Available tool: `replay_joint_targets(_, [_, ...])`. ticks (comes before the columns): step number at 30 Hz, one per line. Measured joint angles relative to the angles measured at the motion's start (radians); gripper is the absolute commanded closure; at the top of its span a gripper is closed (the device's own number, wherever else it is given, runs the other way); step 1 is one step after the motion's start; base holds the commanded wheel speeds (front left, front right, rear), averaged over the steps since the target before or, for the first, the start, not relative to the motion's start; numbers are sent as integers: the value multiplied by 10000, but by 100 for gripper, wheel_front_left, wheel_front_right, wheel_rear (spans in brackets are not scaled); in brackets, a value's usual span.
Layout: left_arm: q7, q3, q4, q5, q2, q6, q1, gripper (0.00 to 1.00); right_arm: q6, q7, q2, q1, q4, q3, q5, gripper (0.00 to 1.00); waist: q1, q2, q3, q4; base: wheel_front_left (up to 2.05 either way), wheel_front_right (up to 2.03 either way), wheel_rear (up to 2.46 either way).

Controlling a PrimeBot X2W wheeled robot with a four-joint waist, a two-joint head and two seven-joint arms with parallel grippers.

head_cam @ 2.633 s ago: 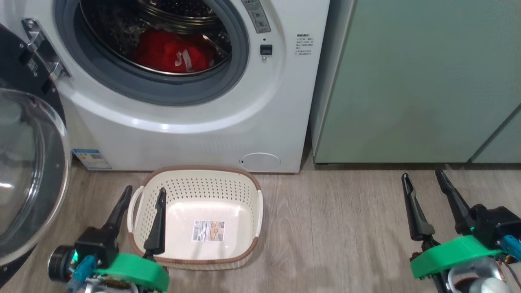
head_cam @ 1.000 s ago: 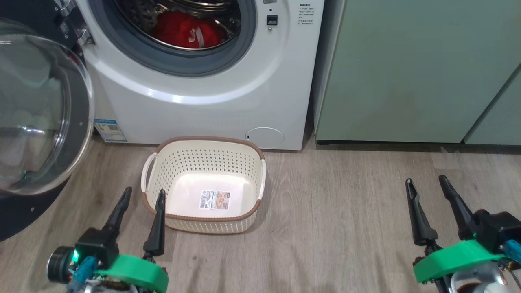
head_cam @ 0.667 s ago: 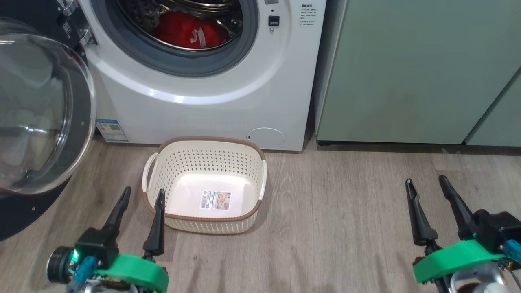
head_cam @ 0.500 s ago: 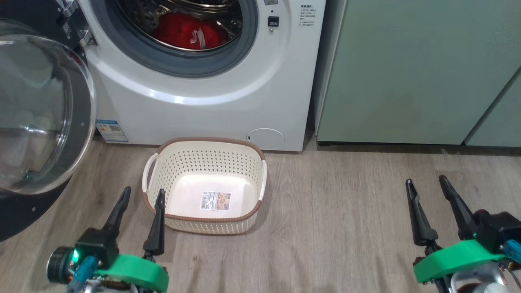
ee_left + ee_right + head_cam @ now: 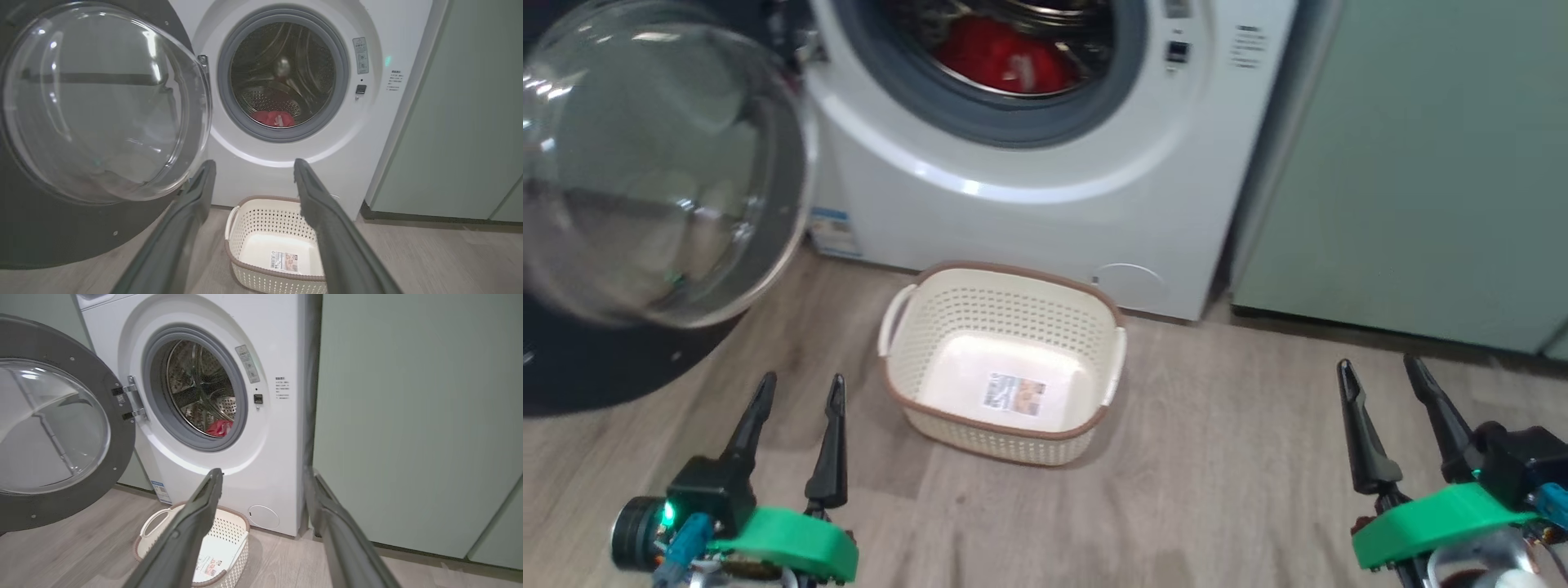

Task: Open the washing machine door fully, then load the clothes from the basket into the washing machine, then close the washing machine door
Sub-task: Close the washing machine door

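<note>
Washing machine door stands wide open at left. Clothes lie inside the washing machine; basket sits on the floor before it. Left gripper, right gripper: fingers apart, holding nothing.

Soft even indoor light, glare on the washing machine door; head view slightly blurred

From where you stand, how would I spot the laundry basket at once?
Find the white washing machine, its round glass door swung open. On the wooden floor just before it sits the basket: cream plastic, perforated sides, brown rim, empty but for a label sticker.
</note>
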Motion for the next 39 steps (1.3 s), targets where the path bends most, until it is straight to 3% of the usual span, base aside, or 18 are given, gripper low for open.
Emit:
replay_joint_targets(13, [15,136,-180,-104,54,198,49,0,0,-92,25,172,96,336,290,0,0,0,-207,2495,0,0,0])
replay_joint_targets(20, [92,268,-341,-173,119,330,239,0,0,-182,27,161,242,596,364,0,0,0,-272,3461,0,0,0])
replay_joint_targets(38, [40,447,-612,-274,128,529,417,0,0,-182,27,-255,571,940,359,0,0,0,6,3719,0,0,0])
replay_joint_targets(39, [31,447,-612,-274,128,529,417,5,0,-182,27,-255,573,940,359,0,0,0,6,3718,0,0,0])
